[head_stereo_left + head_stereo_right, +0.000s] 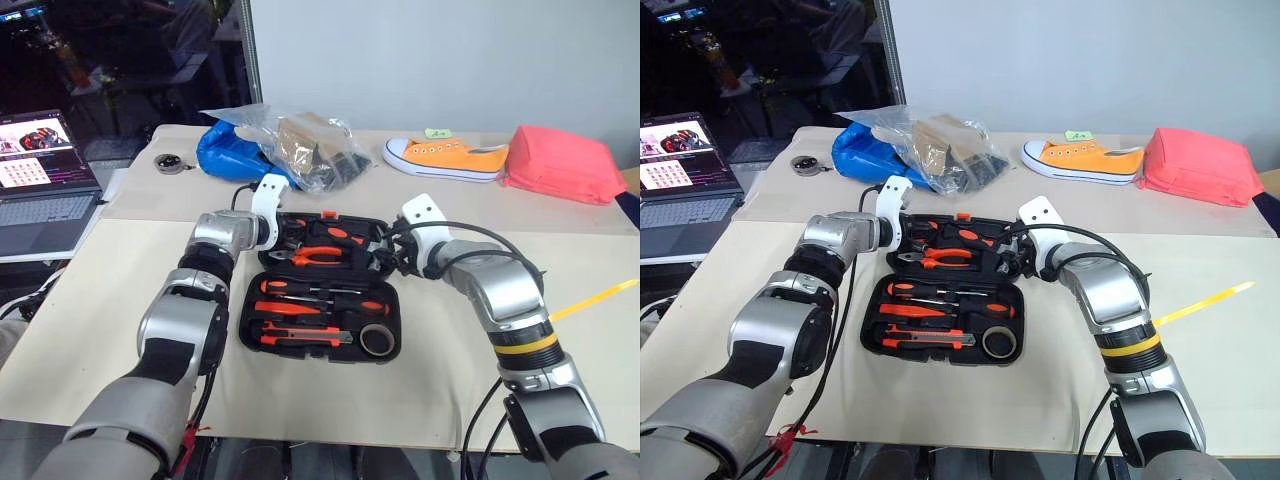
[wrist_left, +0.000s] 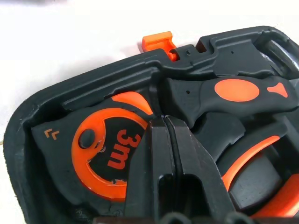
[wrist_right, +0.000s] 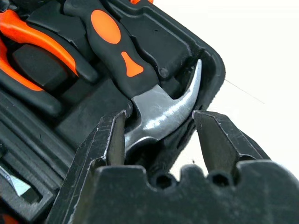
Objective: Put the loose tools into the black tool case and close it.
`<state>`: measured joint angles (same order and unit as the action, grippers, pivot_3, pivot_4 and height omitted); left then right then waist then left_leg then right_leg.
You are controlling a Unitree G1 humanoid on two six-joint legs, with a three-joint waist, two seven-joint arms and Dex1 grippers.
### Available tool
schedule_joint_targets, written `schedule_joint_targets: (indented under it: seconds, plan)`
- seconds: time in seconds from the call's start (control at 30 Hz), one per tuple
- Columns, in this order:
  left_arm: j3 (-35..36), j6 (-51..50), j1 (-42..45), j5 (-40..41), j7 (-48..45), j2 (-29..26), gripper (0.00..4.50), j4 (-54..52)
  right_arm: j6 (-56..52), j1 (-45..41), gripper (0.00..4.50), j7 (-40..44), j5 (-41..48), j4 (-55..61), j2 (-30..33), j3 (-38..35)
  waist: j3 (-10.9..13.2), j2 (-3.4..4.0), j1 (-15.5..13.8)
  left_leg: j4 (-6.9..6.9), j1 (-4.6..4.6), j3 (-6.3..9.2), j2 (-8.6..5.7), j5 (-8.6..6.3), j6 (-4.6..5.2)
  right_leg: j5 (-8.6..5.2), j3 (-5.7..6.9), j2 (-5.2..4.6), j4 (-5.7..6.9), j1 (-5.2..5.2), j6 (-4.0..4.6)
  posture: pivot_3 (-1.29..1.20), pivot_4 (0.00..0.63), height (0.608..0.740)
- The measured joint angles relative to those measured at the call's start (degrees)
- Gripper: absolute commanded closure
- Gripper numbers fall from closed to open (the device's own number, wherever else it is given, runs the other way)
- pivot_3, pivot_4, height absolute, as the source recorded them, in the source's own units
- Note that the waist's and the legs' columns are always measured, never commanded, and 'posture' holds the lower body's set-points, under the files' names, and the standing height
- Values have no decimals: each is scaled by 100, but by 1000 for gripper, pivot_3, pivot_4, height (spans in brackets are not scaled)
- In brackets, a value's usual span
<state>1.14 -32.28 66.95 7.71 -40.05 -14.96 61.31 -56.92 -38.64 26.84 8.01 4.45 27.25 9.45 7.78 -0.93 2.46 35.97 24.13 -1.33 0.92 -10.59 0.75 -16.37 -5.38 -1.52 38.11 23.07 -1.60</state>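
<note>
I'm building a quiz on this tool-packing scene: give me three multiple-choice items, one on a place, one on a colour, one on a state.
1. Where does the tape roll lie?
A. beside the laptop
B. in the case's near half
C. on the shoe

2. What colour is the case's latch?
A. orange
B. blue
C. white

3. How do the grippers stand?
A. both open
B. left open, right shut
C. left shut, right open

Answers:
1 B: the roll sits in the near right corner of the open case, next to the knife.
2 A: the left wrist view shows a bright orange latch on the case's rim.
3 C: the left gripper has its fingers pressed together above the tape measure; the right gripper stands with its fingers apart, on either side of the hammer head.
</note>
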Motion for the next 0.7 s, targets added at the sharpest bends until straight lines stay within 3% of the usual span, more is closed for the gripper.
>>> schedule_joint_targets:
  seconds: [0.2, 0.3, 0.43, 0.7]
  plan:
    - [591, -494, -564, 620, -123, -210, 4434, -1451, -213, -2, 1805, -110, 98, 60, -154, -189, 0, 0, 22, -7, 15, 6, 8, 2, 1, 3, -1, 4, 35, 15, 4, 0, 150, 740]
    - [775, -964, -974, 798, 127, -443, 3778, -2583, -484, -78, 1805, -230, 128, 59, -212, -372, 0, 1, 8, -8, 14, 9, 11, 1, 1, 2, -2, -7, 40, 16, 4, 0, 150, 740]
    - [776, -1648, -1477, 830, 426, -572, 2334, -3426, -1217, -441, 1805, -455, 130, -32, -252, -477, 0, 1, -23, -4, 14, 11, 6, 2, 1, 2, 3, -18, 43, 12, 4, 0, 150, 740]
    - [515, -1839, -1550, 676, 808, -573, 2334, -2969, -2148, -953, 1805, -637, 243, -657, -483, -728, -1, 1, -35, -3, 8, 15, 0, 9, 5, 3, 10, -16, 21, 9, 5, 0, 150, 740]
